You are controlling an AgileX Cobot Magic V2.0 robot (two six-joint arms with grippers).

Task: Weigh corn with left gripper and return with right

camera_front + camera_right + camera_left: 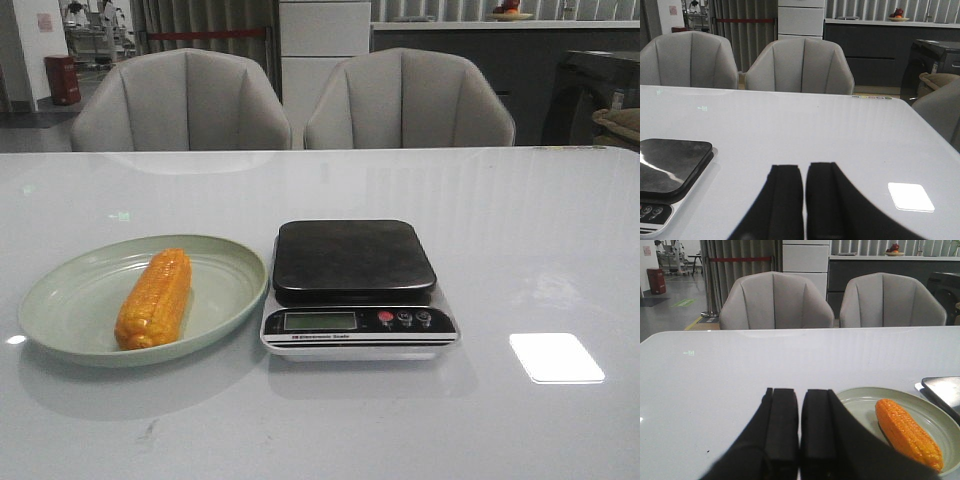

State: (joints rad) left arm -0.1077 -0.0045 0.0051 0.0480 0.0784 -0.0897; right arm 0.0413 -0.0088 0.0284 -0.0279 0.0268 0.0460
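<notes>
Black fingers of the left end effector [800, 440] fill the near edge of its wrist view, pressed together with nothing between them, poised high over the white surface [540, 230] just short of the green plate [60, 300]. Its partner, the right end effector [804, 205], is partly open and empty, out past the kitchen scale [355, 290] on the other side.

From the left fingers outward, the corn [155, 298] lies lengthwise in the plate, one blunt end toward the robot, the other pointing away. The plate's edge sits touching or almost touching the scale's side, so the carry looks short.

To my eye the pickup has not begun. A good start would be spreading the fingers wide, coming down across the cob's middle rather than along it, and closing gently, since a rounded cob may roll or slip against the plate's shallow wall. The raised rim is the one thing to clear on the lift. The scale's dark platform is bare.

Two grey chairs [180, 100] stand behind, well apart from the work.
</notes>
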